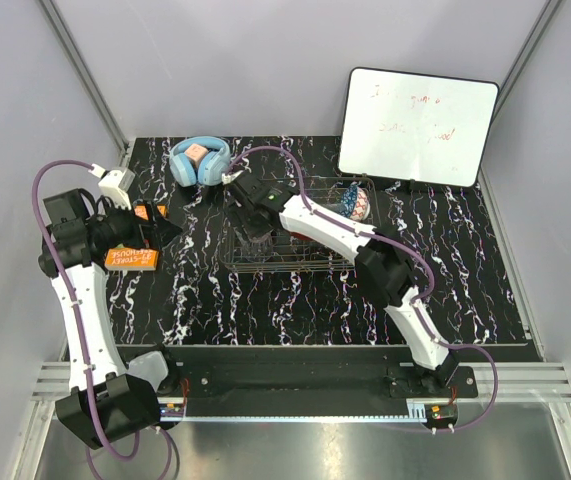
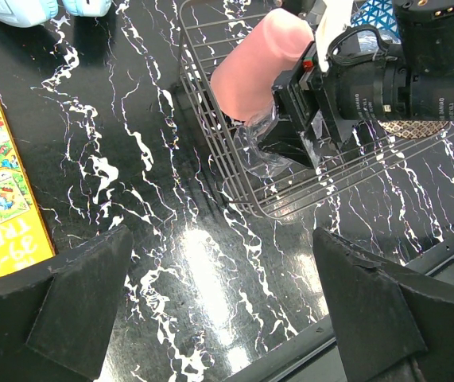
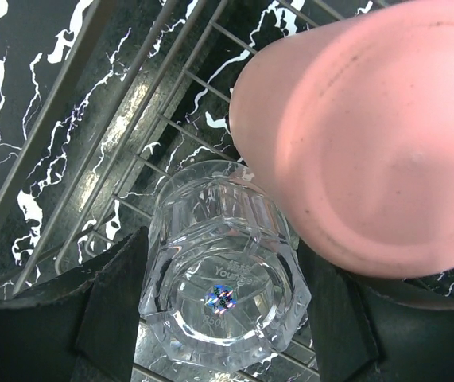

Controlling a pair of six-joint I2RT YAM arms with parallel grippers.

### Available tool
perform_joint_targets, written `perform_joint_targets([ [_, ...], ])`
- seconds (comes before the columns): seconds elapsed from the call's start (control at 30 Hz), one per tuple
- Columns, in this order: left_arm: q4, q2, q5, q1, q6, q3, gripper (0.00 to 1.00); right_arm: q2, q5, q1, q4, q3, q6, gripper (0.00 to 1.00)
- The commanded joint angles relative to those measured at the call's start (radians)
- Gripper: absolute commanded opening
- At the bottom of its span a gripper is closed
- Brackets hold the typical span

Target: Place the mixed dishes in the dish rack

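A yellow book [image 2: 4, 183] shows upside-down lettering "39-S" and "TREEH", cut off. The whiteboard [image 1: 417, 125] carries faint red handwriting, unreadable.

On the table [image 1: 465, 290], the dish rack [image 1: 275, 258] sits near the middle. Seen from the rack in the top view, the headphones [image 1: 200, 160] lie at 10 o'clock near the far edge, the whiteboard [image 1: 417, 125] stands at 1 o'clock, and a flat book [image 1: 130, 257] lies at 9 o'clock. Inside the rack, a patterned bowl [image 1: 355, 200] sits toward the 2 o'clock corner. The glass tumbler [image 3: 223, 294] stands at the 9 o'clock end, with the plastic cup [image 3: 370, 135] tilted just beside it, at 1 o'clock in the right wrist view.
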Motion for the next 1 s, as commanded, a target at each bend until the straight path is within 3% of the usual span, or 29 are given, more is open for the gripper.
perform_joint_targets([
  [0.0, 0.042, -0.016, 0.014, 0.004, 0.012, -0.006, 0.99, 0.027, 0.048, 0.015, -0.007, 0.039, -0.017, 0.13],
  [0.07, 0.040, -0.016, 0.009, 0.005, 0.014, -0.008, 0.99, 0.015, 0.066, 0.013, -0.002, 0.039, -0.020, 0.11],
  [0.13, 0.043, -0.012, 0.009, 0.004, 0.014, -0.009, 0.99, 0.005, 0.075, 0.013, 0.001, 0.032, -0.023, 0.01],
  [0.43, 0.057, -0.011, 0.011, 0.004, 0.014, -0.035, 0.99, -0.082, 0.111, 0.026, 0.085, -0.090, -0.011, 0.00],
  [0.5, 0.060, -0.008, 0.014, 0.004, 0.011, -0.037, 0.99, -0.082, 0.095, 0.033, 0.087, -0.105, -0.009, 0.05],
  [0.63, 0.059, -0.012, 0.020, 0.004, 0.007, -0.032, 0.99, -0.079, 0.065, 0.052, 0.100, -0.126, 0.003, 0.28],
  [0.67, 0.060, -0.014, 0.020, 0.004, 0.007, -0.032, 0.99, -0.076, 0.059, 0.056, 0.100, -0.132, 0.006, 0.43],
  [0.77, 0.060, -0.020, 0.014, 0.005, 0.012, -0.035, 0.99, -0.080, 0.065, 0.073, 0.105, -0.145, 0.008, 0.67],
  [0.8, 0.060, -0.019, 0.014, 0.004, 0.011, -0.037, 0.99, -0.084, 0.068, 0.079, 0.105, -0.148, 0.005, 0.89],
  [0.83, 0.060, -0.019, 0.014, 0.004, 0.012, -0.037, 0.99, -0.090, 0.072, 0.081, 0.107, -0.151, 0.009, 0.98],
  [0.97, 0.060, -0.020, 0.023, 0.004, 0.011, -0.041, 0.99, -0.136, 0.088, 0.082, 0.113, -0.172, 0.006, 1.00],
])
